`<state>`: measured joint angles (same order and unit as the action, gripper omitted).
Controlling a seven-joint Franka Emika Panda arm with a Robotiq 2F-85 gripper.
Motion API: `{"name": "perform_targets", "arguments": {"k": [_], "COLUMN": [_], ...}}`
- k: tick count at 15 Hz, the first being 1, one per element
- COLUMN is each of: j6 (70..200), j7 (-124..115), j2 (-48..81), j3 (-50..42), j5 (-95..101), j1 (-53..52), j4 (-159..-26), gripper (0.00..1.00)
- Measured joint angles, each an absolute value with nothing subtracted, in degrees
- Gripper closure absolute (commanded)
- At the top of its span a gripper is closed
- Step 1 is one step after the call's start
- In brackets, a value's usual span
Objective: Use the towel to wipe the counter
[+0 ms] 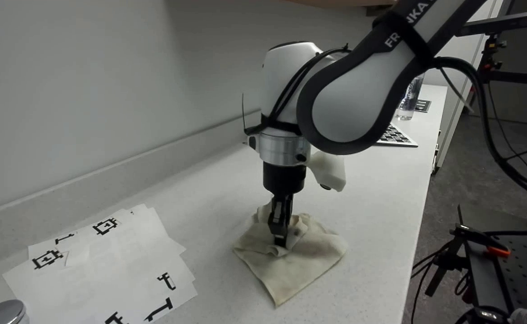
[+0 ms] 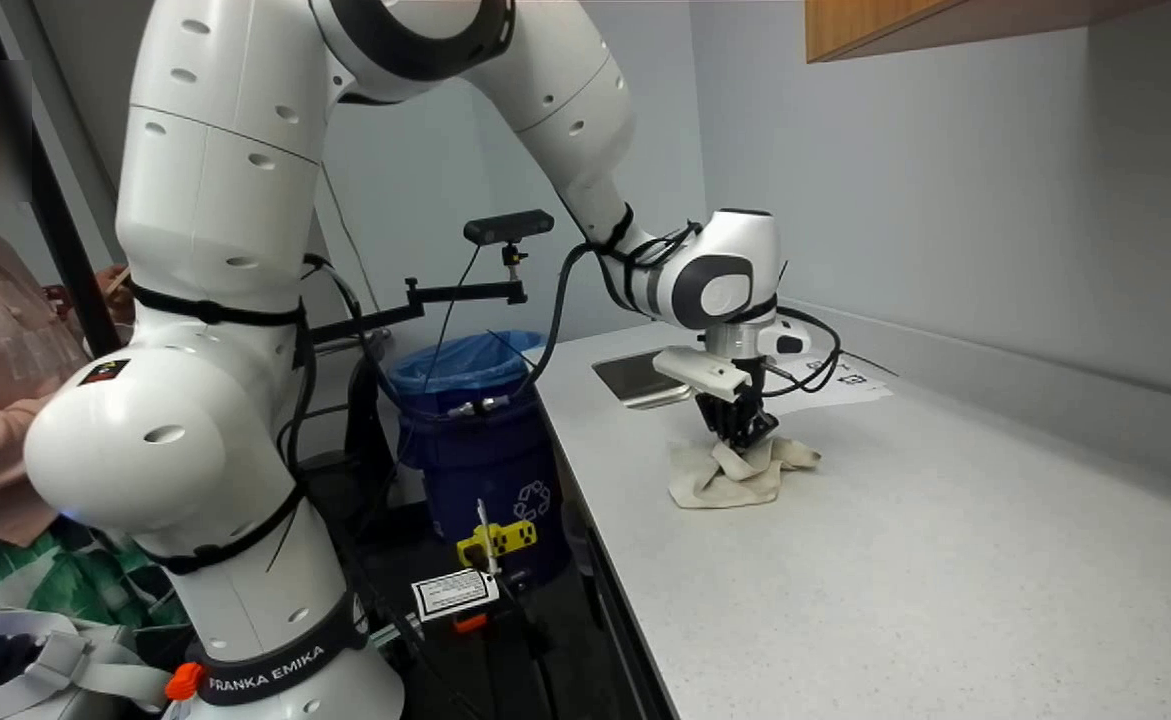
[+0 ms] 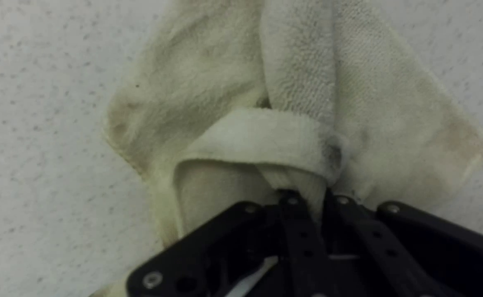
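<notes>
The towel (image 1: pixel 297 270), a cream cloth with rumpled folds, lies on the white counter (image 1: pixel 371 211). My gripper (image 1: pixel 280 238) points straight down over its middle, the fingertips sunk among the folds. In the wrist view a pinched fold of the towel (image 3: pixel 229 140) rises between the dark fingers (image 3: pixel 303 235), which are shut on it. The tips themselves are hidden by cloth. An exterior view shows the same towel (image 2: pixel 715 485) spread beneath the gripper, its outer part flat on the counter (image 2: pixel 905 590).
White sheets with black printed marks (image 1: pixel 110 265) lie along the wall side. A checkered board (image 1: pixel 396 137) and a bottle (image 1: pixel 408 101) stand behind the arm. A metal sink (image 2: pixel 640 378) sits near the counter's far end. A blue bin (image 2: pixel 480 450) stands off the counter's edge.
</notes>
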<state>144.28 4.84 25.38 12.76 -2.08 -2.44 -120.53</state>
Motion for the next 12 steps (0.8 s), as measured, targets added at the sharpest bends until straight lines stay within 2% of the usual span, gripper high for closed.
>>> {"name": "perform_targets", "arguments": {"k": [5, 12], "j6": [135.3, 137.1], "j7": [9.7, 8.9], "j2": [23.5, 23.7], "j3": [13.3, 7.7], "j5": [-4.3, -4.2], "j1": [-2.4, -2.1], "j4": [-122.0, -120.9], "gripper": [0.98, 0.98]}}
